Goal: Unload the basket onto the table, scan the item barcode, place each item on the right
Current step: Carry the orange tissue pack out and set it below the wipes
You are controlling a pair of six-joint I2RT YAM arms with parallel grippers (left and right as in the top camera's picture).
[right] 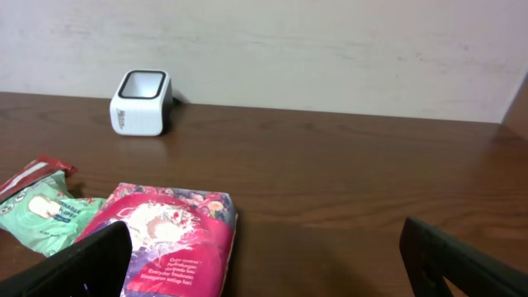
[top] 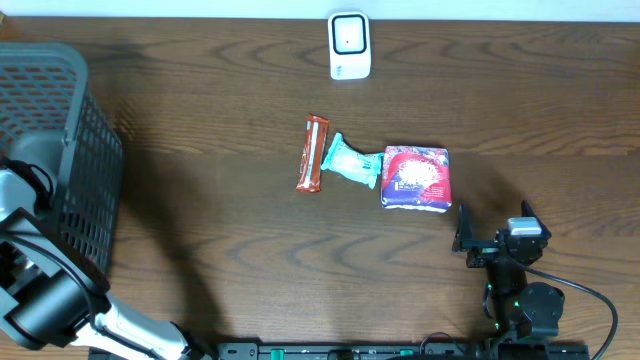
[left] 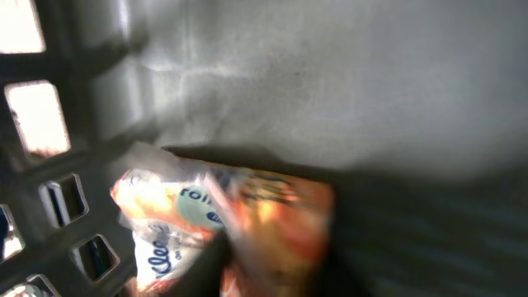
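In the left wrist view, an orange and white tissue pack (left: 239,223) lies on the grey floor of the basket (left: 346,91). My left gripper (left: 272,276) is closed on the pack's near end, and the picture is blurred. From overhead this gripper is hidden inside the dark mesh basket (top: 60,120). The white barcode scanner (top: 349,46) stands at the table's far edge and also shows as the scanner (right: 141,102) in the right wrist view. My right gripper (top: 495,235) rests open near the front right, nothing between its fingers (right: 82,264).
A brown snack bar (top: 314,153), a teal packet (top: 350,160) and a pink-purple packet (top: 416,178) lie side by side mid-table. The pink-purple packet (right: 169,239) lies just ahead of the right gripper's left finger. The basket fills the left edge.
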